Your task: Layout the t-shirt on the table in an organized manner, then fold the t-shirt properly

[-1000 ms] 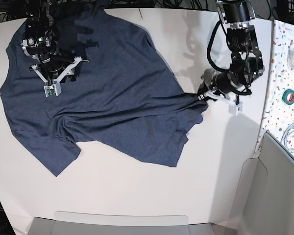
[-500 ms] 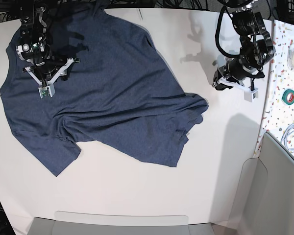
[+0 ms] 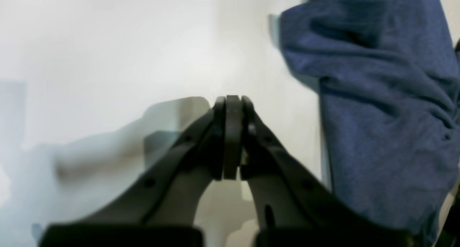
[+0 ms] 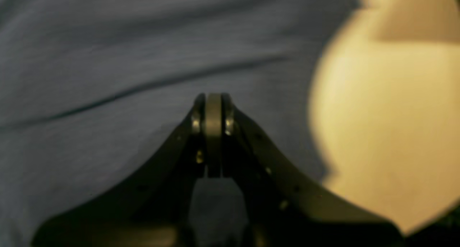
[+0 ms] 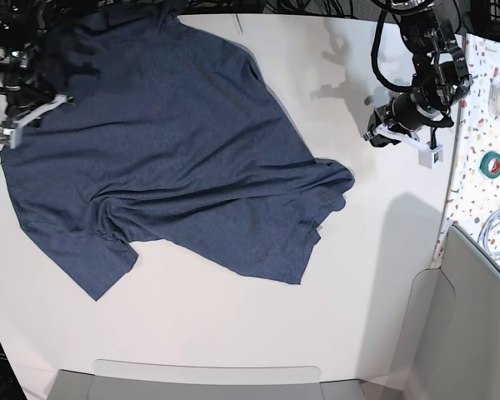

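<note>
Left gripper (image 3: 233,139): jaws together, nothing between them, hanging over bare table (image 3: 107,42) in its wrist view. In the base view it sits in the upper right of the frame (image 5: 400,133), apart from the cloth.

Right gripper (image 4: 213,132): jaws together, nothing visibly pinched. Its wrist view shows shirt fabric behind the fingertips and bare table to the right; whether the tips touch the cloth cannot be told. In the base view it is at the upper left edge (image 5: 21,121), over the shirt's left border.

The t-shirt (image 5: 167,158) lies spread over the upper left and centre of the table (image 5: 233,333), plain side up, no lettering visible. It is skewed, with ridges across the middle and a bunched corner at centre right. One sleeve points to the lower left.

Judgement: the laying-out step is in hand; folding has not begun. The next move calls for fresh grips on the rumpled right corner and left edge, then pulling outward to flatten the creases.
</note>
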Motion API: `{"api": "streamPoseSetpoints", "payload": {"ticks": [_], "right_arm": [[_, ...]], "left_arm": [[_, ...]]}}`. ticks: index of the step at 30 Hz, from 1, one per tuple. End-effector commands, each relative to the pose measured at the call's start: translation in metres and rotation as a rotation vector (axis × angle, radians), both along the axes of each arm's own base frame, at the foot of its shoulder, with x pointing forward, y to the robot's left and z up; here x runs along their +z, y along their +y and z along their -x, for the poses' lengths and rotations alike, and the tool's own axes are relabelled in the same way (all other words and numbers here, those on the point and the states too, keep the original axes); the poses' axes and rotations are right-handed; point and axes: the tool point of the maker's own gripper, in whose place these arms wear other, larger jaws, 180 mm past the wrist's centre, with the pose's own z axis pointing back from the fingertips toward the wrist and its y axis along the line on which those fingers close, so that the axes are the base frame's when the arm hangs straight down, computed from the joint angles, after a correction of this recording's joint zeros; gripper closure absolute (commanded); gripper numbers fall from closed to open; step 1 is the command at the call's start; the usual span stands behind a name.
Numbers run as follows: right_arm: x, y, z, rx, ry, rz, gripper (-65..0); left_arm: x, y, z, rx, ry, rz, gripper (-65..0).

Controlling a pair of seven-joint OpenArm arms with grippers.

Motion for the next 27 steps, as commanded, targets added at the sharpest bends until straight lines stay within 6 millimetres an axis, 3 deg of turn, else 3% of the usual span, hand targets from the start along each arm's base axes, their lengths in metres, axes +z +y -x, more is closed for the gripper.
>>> {"api": "streamPoseSetpoints", "payload": {"ticks": [1, 5, 7, 13, 16, 23, 27], "right_arm": [[0.018, -0.01, -0.009, -0.022, -0.066, 0.026, 0.0], [0.031, -0.023, -0.017, -0.07, -0.119, 0.032, 0.0], [0.023, -0.025, -0.019, -0.082, -0.109, 0.013, 0.0], [-0.039, -0.026, -0.026, -0.123, 0.013, -0.118, 0.0], [-0.052, -0.036, -0.033, -0.146, 0.042, -0.144, 0.0], [-0.047, -0.051, -0.087, -0.088, 0.059, -0.131, 0.0], [-0.038, -0.042, -0.126, -0.032, 0.049, -0.132, 0.0]], "left_arm": [[0.011, 0.004, -0.007, -0.006, -0.041, -0.015, 0.0], [0.011, 0.006, -0.007, -0.006, -0.04, -0.021, 0.0], [0.011, 0.006, -0.007, -0.006, -0.039, -0.024, 0.0], [0.011, 0.008, -0.007, -0.002, -0.039, -0.026, 0.0], [0.014, 0.016, -0.007, -0.012, -0.04, -0.051, 0.0], [0.015, 0.02, -0.008, -0.008, -0.044, -0.065, 0.0], [0.015, 0.02, -0.008, -0.009, -0.045, -0.065, 0.0]]}}
